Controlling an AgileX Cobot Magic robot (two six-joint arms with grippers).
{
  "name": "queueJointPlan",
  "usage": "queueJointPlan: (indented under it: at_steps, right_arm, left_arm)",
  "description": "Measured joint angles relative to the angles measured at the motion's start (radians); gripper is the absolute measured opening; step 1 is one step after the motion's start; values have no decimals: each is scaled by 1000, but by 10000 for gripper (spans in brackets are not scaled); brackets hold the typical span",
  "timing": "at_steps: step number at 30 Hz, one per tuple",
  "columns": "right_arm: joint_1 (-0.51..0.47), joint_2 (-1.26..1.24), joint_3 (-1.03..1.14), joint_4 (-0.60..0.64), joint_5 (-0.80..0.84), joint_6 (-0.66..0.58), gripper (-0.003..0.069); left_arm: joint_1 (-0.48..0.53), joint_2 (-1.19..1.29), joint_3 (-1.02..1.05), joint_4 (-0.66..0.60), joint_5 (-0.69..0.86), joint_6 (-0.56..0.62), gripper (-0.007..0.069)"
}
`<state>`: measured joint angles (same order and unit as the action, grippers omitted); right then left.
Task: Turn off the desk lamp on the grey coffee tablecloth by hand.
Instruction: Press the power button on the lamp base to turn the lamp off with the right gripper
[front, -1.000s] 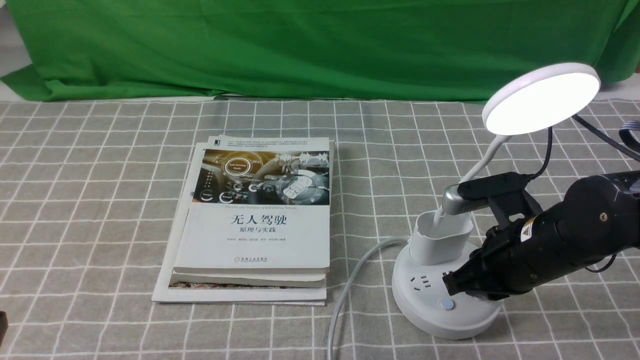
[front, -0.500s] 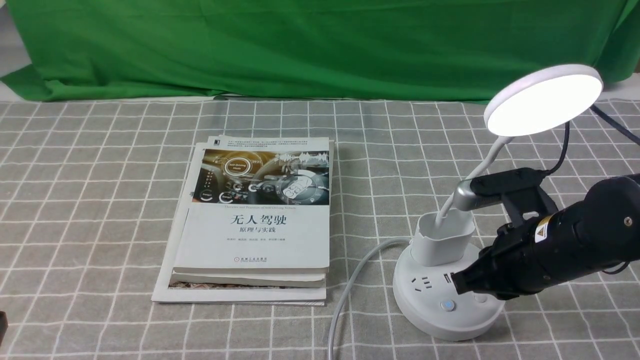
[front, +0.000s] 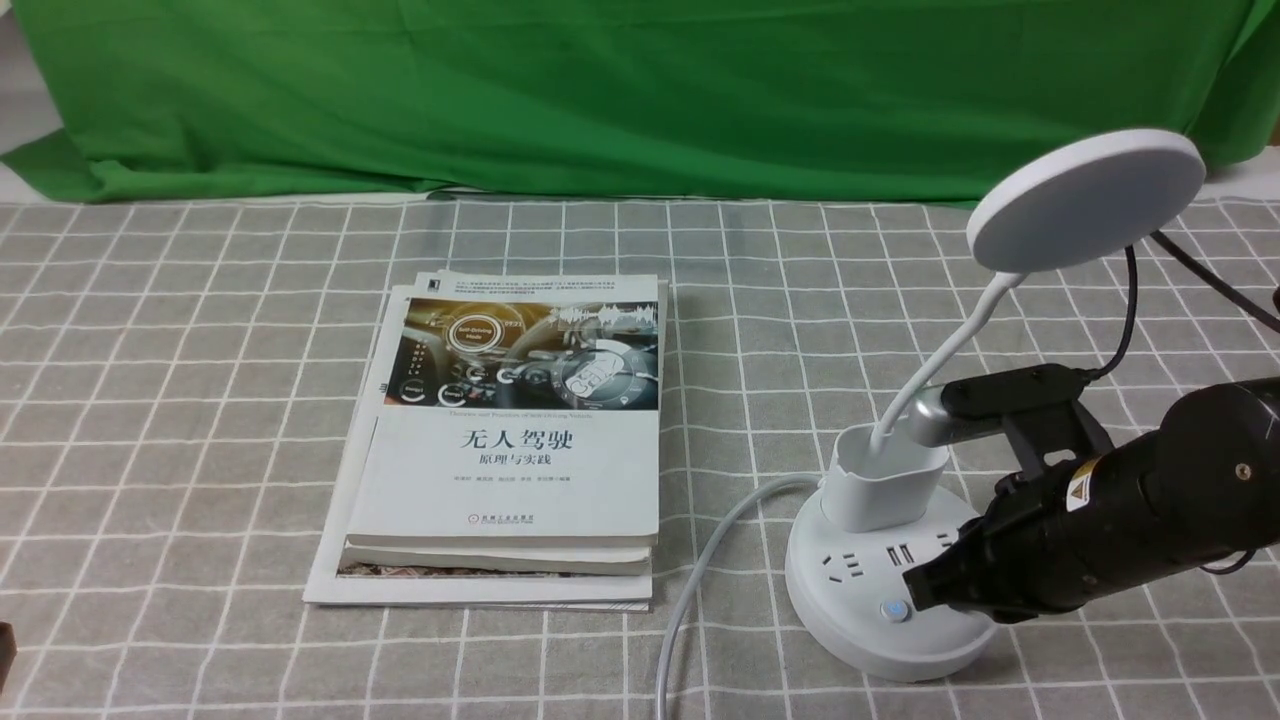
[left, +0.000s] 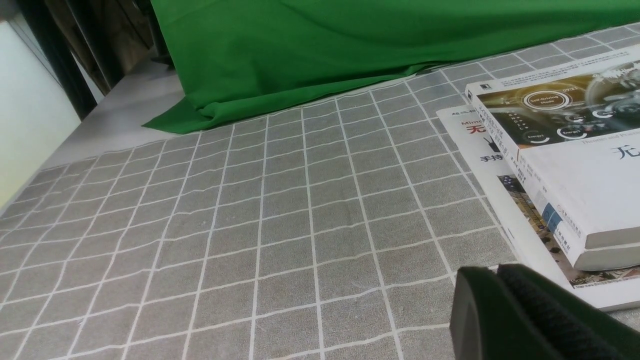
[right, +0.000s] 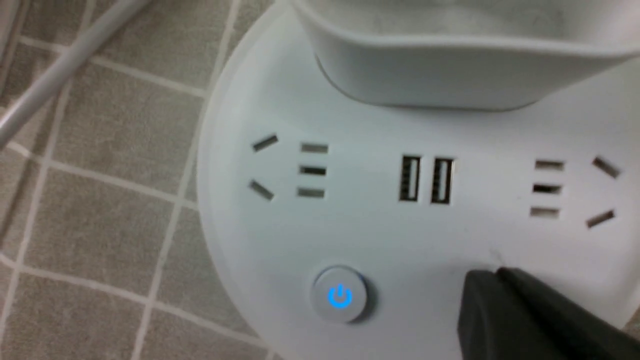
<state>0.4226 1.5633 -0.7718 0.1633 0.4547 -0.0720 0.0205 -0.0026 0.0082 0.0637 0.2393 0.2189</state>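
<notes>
1. One desk lamp (front: 860, 642) for us to deal with, standing upright on the grey tablecloth (front: 200, 450), on our right, well apart from the books (front: 515, 440).
2. Our right gripper (right: 497, 271) has its fingertips together with nothing between them, right over the base. We can't tell how hard they're pressing, if at all. Our left gripper (left: 492, 270) is also closed up and empty, away near the books.
3. The round head (front: 1087, 200) looks dark, so we'd guess the press has done its job. Next we'd lift straight up, no sideways drag.
4. No need to grab anything, folks. If we ever had to steady it, we'd go for the wide base or the sturdy-looking cup (front: 885, 480).
5. That skinny neck (front: 945, 350) is probably bendy and wobbly, and the head looks easy to knock, so we'd leave both alone.
6. Smooth plastic on cloth could skid if we shove. The power button (right: 340, 296) glows blue and sits close by, so we'd avoid brushing it.
</notes>
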Motion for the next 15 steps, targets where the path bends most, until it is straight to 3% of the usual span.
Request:
queueJointPlan:
  at_steps: [15]
  right_arm:
    - [0, -83, 31, 0, -44, 4, 36]
  left_arm:
    - [0, 0, 0, 0, 0, 0, 20]
